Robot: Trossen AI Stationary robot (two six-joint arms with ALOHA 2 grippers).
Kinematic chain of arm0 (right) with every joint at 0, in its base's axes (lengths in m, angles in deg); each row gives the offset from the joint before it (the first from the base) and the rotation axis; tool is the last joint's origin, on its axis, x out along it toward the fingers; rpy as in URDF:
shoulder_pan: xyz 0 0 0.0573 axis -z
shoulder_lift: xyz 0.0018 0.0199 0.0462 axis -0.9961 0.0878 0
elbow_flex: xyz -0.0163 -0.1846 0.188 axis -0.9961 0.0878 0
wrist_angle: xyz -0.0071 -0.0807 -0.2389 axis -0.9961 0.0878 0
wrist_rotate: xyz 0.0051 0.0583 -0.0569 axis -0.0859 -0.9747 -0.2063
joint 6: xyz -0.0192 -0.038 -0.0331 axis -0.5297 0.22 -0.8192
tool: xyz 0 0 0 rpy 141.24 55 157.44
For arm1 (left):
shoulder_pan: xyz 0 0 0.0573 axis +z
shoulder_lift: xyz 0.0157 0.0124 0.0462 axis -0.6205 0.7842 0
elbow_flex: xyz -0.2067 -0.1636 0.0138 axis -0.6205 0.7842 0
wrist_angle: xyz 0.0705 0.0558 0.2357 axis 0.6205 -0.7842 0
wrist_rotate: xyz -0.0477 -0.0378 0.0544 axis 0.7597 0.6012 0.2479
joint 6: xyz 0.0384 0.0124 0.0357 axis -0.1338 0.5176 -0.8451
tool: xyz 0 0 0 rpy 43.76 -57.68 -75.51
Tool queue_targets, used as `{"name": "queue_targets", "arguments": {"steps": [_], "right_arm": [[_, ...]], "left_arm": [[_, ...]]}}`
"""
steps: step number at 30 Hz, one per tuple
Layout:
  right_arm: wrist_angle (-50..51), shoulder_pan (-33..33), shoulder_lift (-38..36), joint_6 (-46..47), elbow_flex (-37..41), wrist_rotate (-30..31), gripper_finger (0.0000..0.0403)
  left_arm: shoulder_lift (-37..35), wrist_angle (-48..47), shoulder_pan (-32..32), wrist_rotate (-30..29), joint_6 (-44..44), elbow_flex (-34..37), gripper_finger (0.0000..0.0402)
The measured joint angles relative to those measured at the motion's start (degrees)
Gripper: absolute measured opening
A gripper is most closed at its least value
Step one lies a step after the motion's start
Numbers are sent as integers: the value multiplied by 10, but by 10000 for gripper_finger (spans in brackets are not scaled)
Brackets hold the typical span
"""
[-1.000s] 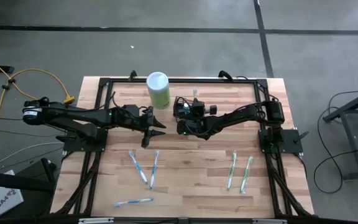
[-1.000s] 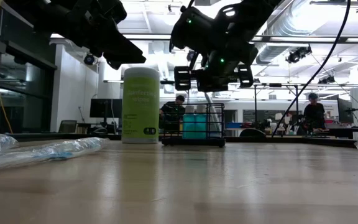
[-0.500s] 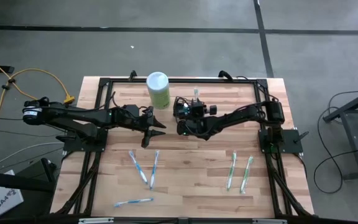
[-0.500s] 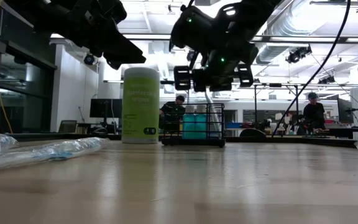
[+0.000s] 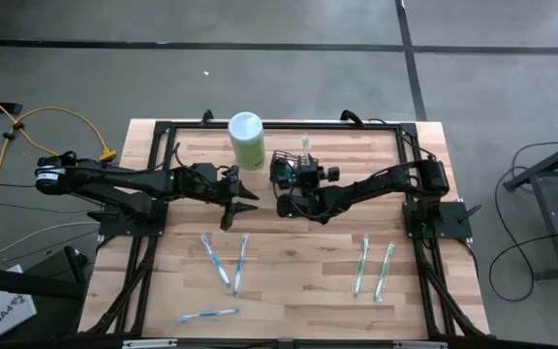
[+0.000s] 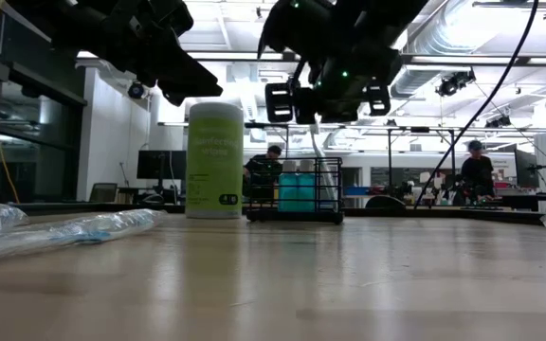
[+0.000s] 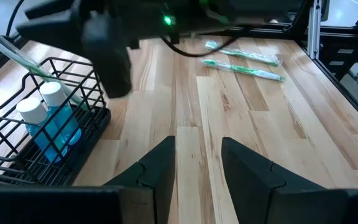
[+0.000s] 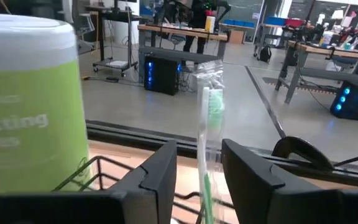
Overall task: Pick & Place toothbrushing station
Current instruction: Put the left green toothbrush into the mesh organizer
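Hovering right gripper [image 5: 292, 172] hiding toothbrushing station [image 5: 283, 159], contents seemingly toothbrush [image 8: 208, 134]

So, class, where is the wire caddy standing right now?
In the high view, the caddy stands on the table's far middle, just right of the green canister, with the right gripper above its near side.

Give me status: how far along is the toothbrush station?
Done: one wrapped green toothbrush stands in the wire caddy beside the blue bottles. In hand: nothing; the right hand is open at that brush, the left hand hovers open. Left: five wrapped toothbrushes on the table.
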Motion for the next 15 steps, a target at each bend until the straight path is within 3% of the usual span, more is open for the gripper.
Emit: {"name": "queue_targets", "arguments": {"steps": [15], "right_arm": [[15, -101, -42, -45, -1, 4, 119]], "left_arm": [[0, -1, 0, 5, 11, 0, 127]]}}
